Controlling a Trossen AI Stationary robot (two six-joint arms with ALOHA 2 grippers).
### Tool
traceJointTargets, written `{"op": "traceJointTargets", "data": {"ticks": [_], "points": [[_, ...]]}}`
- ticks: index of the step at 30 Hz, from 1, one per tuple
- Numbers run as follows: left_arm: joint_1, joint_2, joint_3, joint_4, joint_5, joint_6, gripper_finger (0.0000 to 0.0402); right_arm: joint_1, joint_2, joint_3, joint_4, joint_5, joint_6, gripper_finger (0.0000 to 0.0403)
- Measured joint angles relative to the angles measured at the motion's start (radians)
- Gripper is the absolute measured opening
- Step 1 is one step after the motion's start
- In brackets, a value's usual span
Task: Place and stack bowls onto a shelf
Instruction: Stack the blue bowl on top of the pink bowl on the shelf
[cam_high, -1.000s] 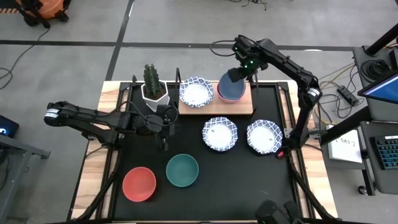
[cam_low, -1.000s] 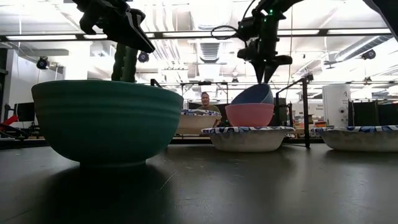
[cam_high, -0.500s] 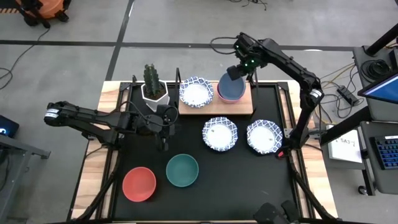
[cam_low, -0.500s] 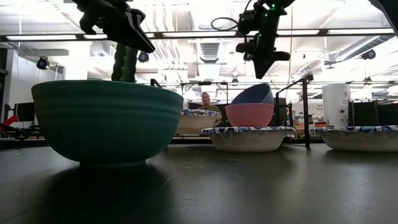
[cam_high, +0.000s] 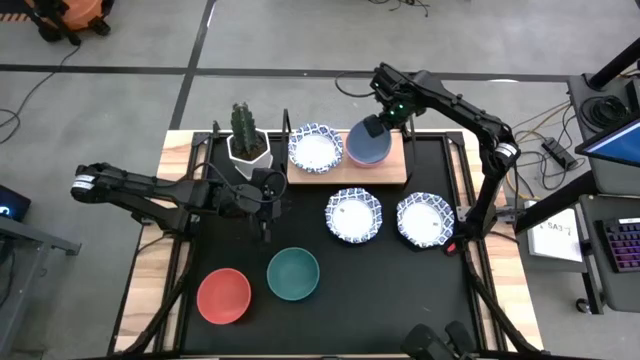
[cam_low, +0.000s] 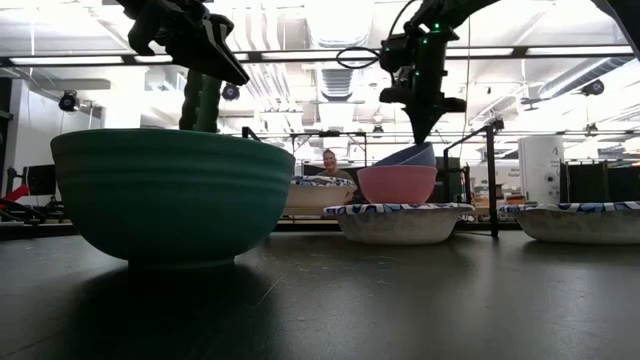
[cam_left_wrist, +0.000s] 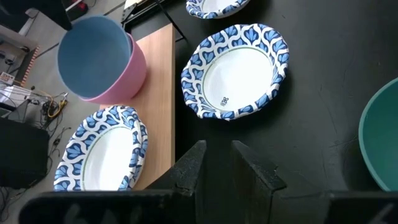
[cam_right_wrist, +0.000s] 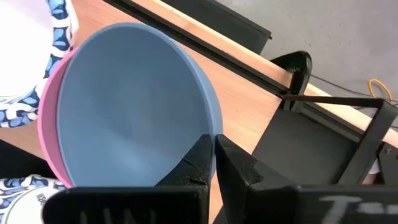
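On the shelf (cam_high: 392, 172) a blue bowl (cam_right_wrist: 130, 106) sits tilted inside a pink bowl (cam_right_wrist: 46, 137), beside a white blue-rimmed bowl (cam_high: 315, 148). My right gripper (cam_right_wrist: 214, 149) is shut and points down at the blue bowl's raised rim. Two more blue-rimmed bowls (cam_high: 352, 216) (cam_high: 426, 220), a green bowl (cam_high: 293, 274) and a red bowl (cam_high: 224, 296) rest on the black mat. My left gripper (cam_left_wrist: 217, 165) hovers open and holding nothing, left of the middle bowl and above the mat. My right gripper meets the blue bowl's raised rim (cam_right_wrist: 214, 127) on the side toward the shelf's right end. Its shut fingertips (cam_low: 423, 138) come from above, slanting down. The blue bowl leans inside the pink bowl (cam_low: 397, 185), which stands on the shelf.
A cactus in a white faceted pot (cam_high: 248, 148) stands left of the shelf, close to my left arm. Thin black posts (cam_right_wrist: 298, 68) rise at the shelf's corners. Bare mat lies near the front right (cam_high: 400, 300).
My right gripper has shut its fingers, risen a little, then come down onto the blue bowl's raised rim. The blue bowl has sunk lower into the pink one and leans less steeply; the pair has shifted slightly toward the table's left.
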Motion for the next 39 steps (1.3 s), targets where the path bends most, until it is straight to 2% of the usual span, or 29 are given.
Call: {"op": "traceJointTargets", "data": {"ticks": [13, 20, 39], "points": [[0.0, 0.0, 0.0, 0.0, 0.0, 0.0, 0.0056, 0.009, 0.009, -0.082, 0.085, 0.038, -0.017, 0.0009], [0.0, 0.0, 0.0, -0.001, 0.0, 0.0, 0.0056, 0.017, 0.002, -0.078, 0.085, 0.048, -0.016, 0.0009], [0.0, 0.0, 0.0, 0.0, 0.0, 0.0, 0.0056, 0.02, -0.13, -0.058, 0.078, 0.051, 0.008, 0.0009]]}}
